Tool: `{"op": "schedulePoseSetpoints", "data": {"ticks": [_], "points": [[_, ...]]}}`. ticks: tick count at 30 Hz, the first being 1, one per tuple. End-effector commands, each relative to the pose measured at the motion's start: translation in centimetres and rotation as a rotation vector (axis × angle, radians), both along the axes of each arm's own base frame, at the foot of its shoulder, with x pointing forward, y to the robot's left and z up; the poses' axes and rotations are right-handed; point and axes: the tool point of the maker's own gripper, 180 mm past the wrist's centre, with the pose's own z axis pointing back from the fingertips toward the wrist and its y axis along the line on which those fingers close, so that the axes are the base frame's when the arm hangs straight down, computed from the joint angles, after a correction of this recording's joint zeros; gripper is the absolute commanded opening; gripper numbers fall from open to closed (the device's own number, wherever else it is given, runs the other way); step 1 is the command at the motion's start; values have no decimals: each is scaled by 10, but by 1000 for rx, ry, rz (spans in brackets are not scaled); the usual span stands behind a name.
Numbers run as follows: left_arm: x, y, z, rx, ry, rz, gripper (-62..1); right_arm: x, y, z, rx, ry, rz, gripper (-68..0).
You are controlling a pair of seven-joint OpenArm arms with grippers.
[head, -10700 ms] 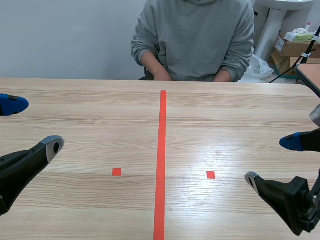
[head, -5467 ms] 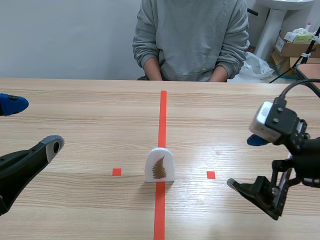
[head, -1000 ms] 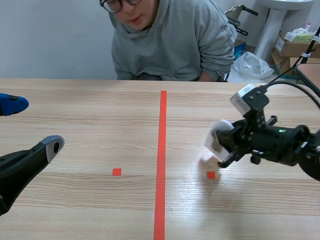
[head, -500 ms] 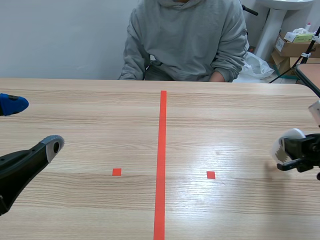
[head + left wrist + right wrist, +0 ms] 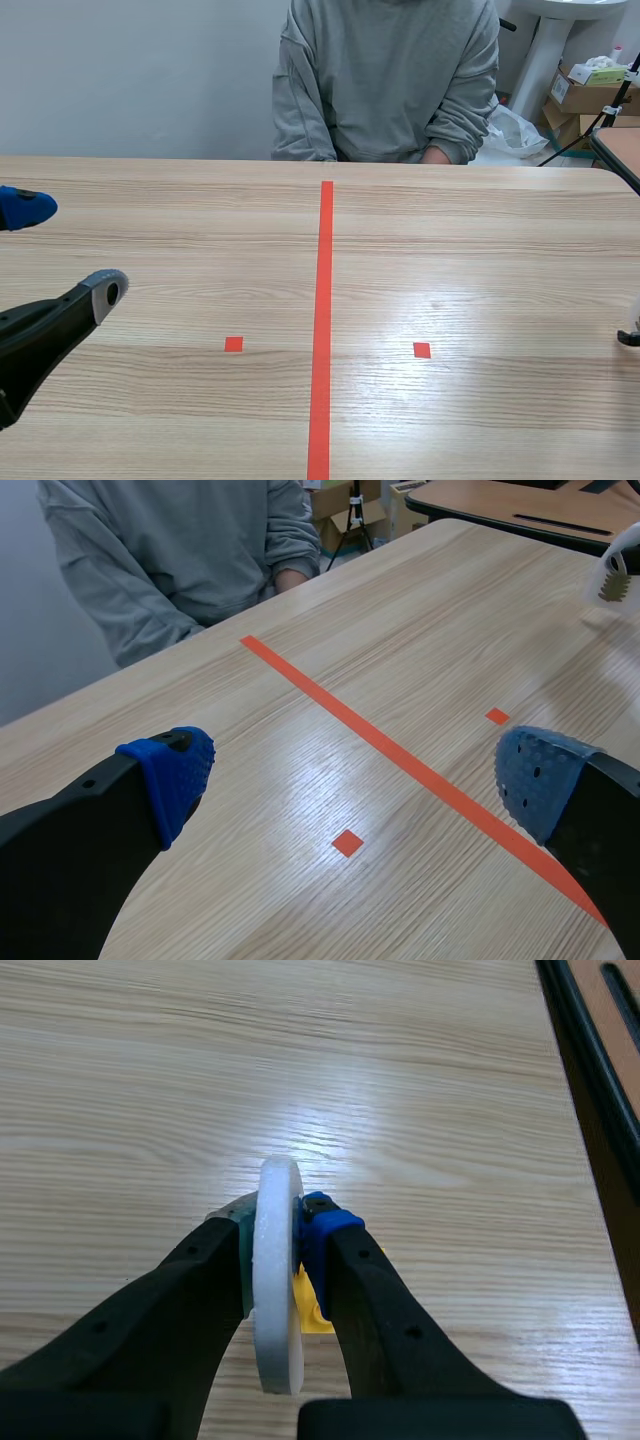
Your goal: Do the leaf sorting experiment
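Right wrist view gives us what matters: the right gripper (image 5: 275,1260) is clamped on the leaf card (image 5: 278,1305), one pad on each flat face. We see the card edge-on, as a thin white slab with a rounded top. Its long axis runs along the fingers, so its faces look out to either side and the leaf picture is hidden from this camera. A small yellow piece (image 5: 310,1312) shows just behind the blue pad (image 5: 318,1222); we cannot tell what it is. We cannot tell either whether the card's lower edge touches the table (image 5: 420,1080) or hangs just above it.

From the scene view only a sliver of the right arm shows at the right-hand border, well apart from the red centre line (image 5: 322,300). We judge the card belongs to the right-hand side, and that the next step is for the right arm to put it down there, standing on its flat lower edge.

Our left gripper (image 5: 355,780) is held well above the table on its own side with its fingers wide apart and nothing between them. It is much the farther arm, and the card lies well ahead of it across the line.
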Motion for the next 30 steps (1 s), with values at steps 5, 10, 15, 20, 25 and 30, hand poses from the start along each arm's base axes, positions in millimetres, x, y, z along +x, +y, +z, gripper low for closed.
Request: {"op": "schedulePoseSetpoints", "data": {"ticks": [5,10,15,20,25,30], "points": [[0,-2,6,-27,-15,-1,-7,9,-25,10,-26,-43,-47,-651],[0,-2,6,-27,-15,-1,-7,17,-26,17,-22,-82,-50,-651],[0,-2,6,-26,-15,-2,-7,25,-25,16,-6,-90,-56,-643],[0,-2,6,-26,-15,-2,-7,26,-24,11,6,-90,-70,-604],[0,-2,6,-27,-15,-2,-7,23,-24,5,10,-81,-90,-604],[0,-2,6,-26,-15,-2,-7,22,-26,3,2,-80,-111,-604]]}}
